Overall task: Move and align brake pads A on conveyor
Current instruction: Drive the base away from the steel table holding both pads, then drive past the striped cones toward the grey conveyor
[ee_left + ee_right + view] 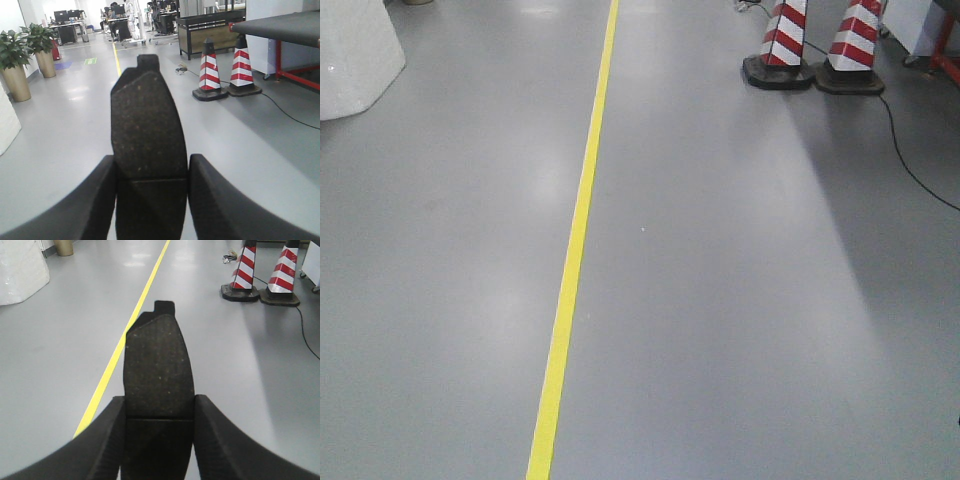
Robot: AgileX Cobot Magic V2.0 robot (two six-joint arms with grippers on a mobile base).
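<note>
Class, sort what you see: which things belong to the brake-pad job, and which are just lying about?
Job: left pad in left gripper; right pad in right gripper; conveyor.
Lying about: cones; plants; yellow line.

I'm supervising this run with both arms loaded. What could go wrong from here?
The left brake pad and right brake pad stick far out past the left fingers and right fingers, gripped only by their edges; a jolt might tilt or drop one. A cable and striped cones sit on the floor near the conveyor; driving there might snag them.
</note>
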